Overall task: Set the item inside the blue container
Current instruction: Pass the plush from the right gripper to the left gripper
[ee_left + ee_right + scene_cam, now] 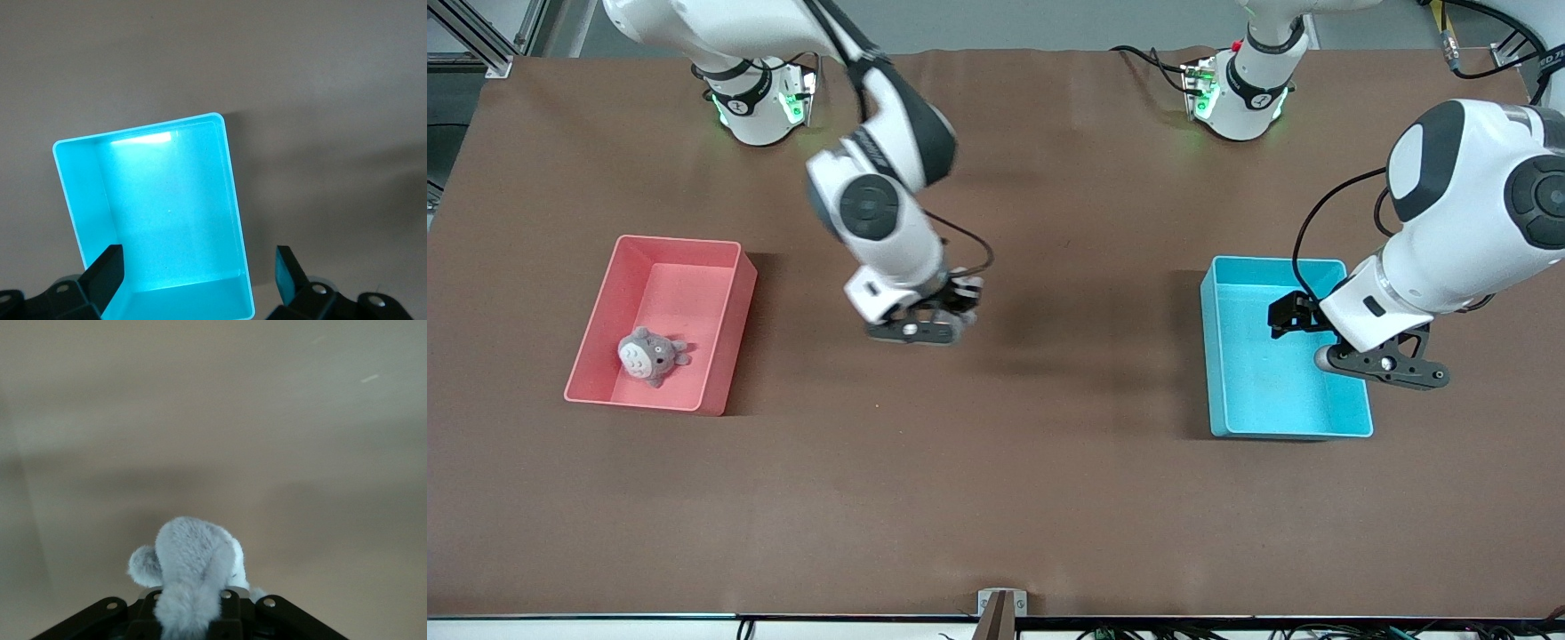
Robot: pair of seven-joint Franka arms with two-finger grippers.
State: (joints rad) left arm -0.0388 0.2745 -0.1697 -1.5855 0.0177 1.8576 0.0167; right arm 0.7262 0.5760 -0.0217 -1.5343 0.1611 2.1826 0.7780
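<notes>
Showing the blue container (pixel 1215 356) (pixel 80 200), a light blue rectangular plastic bin with tall smooth walls and rounded corners, standing open side up on the brown tabletop (pixel 1049 498). Its long axis runs from the front camera's edge toward the robots' bases. The left claw (pixel 1383 366) (pixel 198 260) hangs directly over the bin, above the corner at the left arm's end, with its dark fingers (pixel 107 270) spread wide apart and nothing between them. In the left wrist view they straddle one short end of the bin, whose glossy floor lies bare below.

The right claw (pixel 920 331) (pixel 190 617) is up over bare tabletop, between the two bins and well apart from the blue container, and is clamped on a gray plush toy (pixel 193 567). The toy is soft and fuzzy; its rounded body projects straight out past the fingertips, with a small round ear at one side. From the front view the claw hides it.

A pink bin (pixel 731 329) of like shape sits toward the right arm's end of the tabletop and holds a second gray plush (pixel 651 356) with a pale belly.
</notes>
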